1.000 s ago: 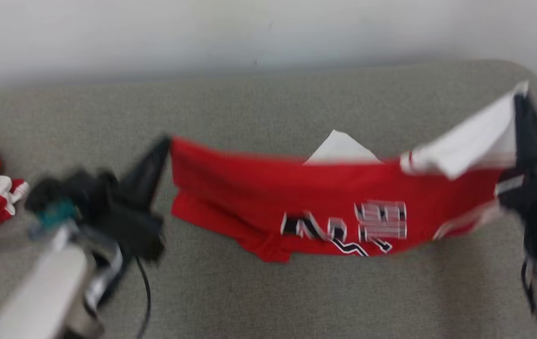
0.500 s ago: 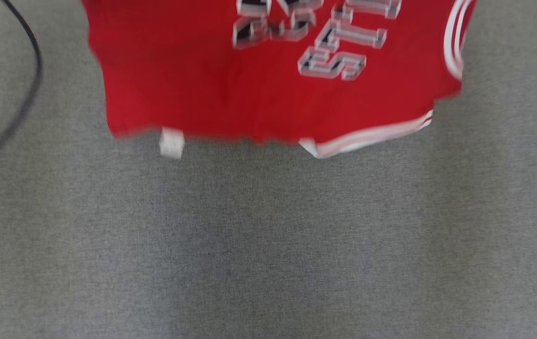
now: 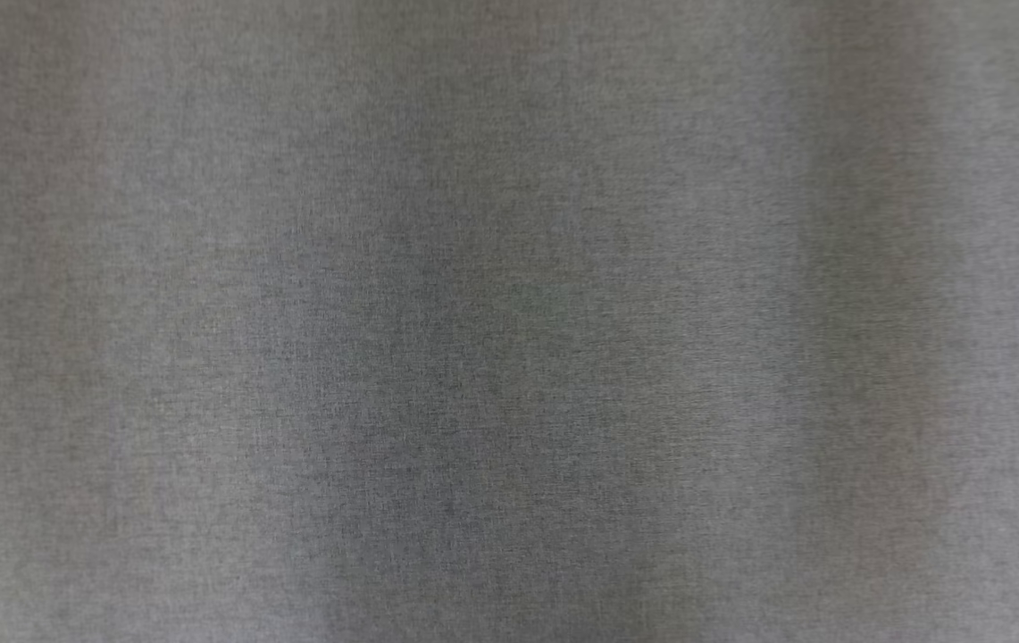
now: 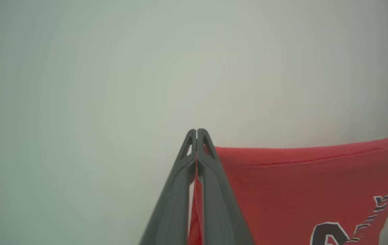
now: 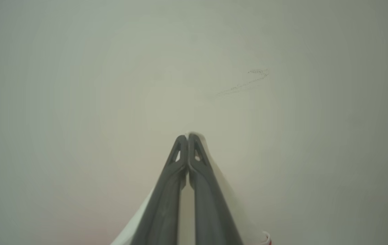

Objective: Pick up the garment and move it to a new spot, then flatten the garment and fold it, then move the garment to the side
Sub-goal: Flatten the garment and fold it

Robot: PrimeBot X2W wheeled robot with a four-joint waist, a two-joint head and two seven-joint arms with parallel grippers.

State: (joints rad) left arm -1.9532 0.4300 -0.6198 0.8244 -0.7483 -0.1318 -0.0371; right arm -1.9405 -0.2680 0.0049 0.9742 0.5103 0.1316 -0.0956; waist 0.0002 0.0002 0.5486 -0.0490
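Both pincers are clamped on cloth: my left pincer (image 4: 197, 131) has its fingers pressed together on a corner of the red garment (image 4: 299, 183), whose top hem runs off to the right of that view with black-and-white lettering (image 4: 330, 234) low down, and my right pincer (image 5: 187, 136) pinches a white fold (image 5: 127, 236) of it (a sliver of red trim shows at the bottom edge). Behind each I see a pale wall (image 4: 78, 85), with a faint scuff (image 5: 248, 81) in the right wrist view, while the head camera looks down on a blurred grey fabric surface (image 3: 509, 321).
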